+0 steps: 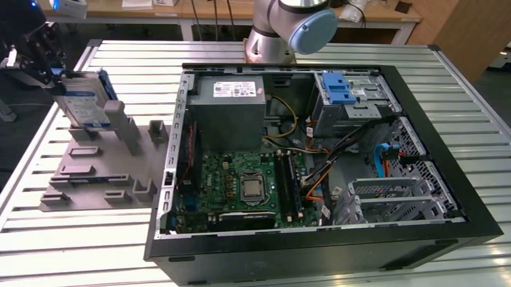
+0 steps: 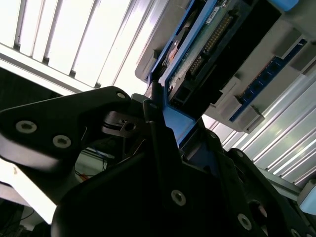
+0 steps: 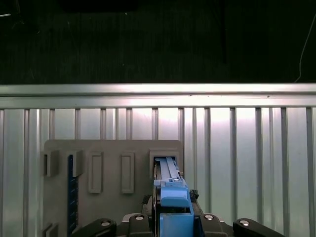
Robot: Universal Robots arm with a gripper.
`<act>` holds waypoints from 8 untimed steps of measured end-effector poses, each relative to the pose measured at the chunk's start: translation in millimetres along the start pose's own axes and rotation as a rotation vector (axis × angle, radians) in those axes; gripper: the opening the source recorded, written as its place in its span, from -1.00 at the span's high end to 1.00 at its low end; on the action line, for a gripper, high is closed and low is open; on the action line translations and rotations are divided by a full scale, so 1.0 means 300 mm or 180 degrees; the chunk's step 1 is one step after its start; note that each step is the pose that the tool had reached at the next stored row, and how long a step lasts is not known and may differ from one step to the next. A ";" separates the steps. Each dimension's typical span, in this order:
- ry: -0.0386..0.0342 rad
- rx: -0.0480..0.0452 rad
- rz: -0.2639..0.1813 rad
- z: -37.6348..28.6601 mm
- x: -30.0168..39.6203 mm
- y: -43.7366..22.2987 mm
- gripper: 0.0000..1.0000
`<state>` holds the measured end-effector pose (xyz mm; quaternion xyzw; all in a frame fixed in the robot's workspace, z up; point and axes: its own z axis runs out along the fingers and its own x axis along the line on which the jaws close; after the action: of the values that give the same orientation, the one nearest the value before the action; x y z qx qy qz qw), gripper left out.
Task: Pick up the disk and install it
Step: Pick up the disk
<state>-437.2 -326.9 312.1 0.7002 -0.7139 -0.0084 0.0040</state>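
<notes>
The disk (image 1: 82, 100) is seen standing on edge in a slot of the grey slotted stand (image 1: 96, 173), which lies on the ribbed metal table (image 1: 48, 251) at about nine o'clock from the open computer case (image 1: 471, 197) in the exterior view. It is kept upright there, it is judged, so that a narrow edge is offered for gripping. The gripper (image 1: 56, 78) is set on the disk's upper edge, and in both wrist views its jaws appear closed narrowly on the blue-railed edge, so the disk is taken to be held. Its lower edge is still in the slot. Inside the case, at about one o'clock, a drive cage (image 1: 363, 104) with a blue latch (image 1: 338, 89) is seen, well apart from the disk.
</notes>
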 end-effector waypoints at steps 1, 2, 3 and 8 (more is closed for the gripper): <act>0.0000 0.0000 0.0000 -0.002 0.000 0.000 0.27; 0.0000 0.0001 0.0000 -0.002 0.000 0.000 0.27; -0.0001 0.0001 0.0000 -0.002 0.000 0.000 0.27; 0.0000 0.0000 0.0000 -0.006 0.000 0.000 0.27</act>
<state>-437.2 -326.9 313.9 0.7002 -0.7139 -0.0084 0.0041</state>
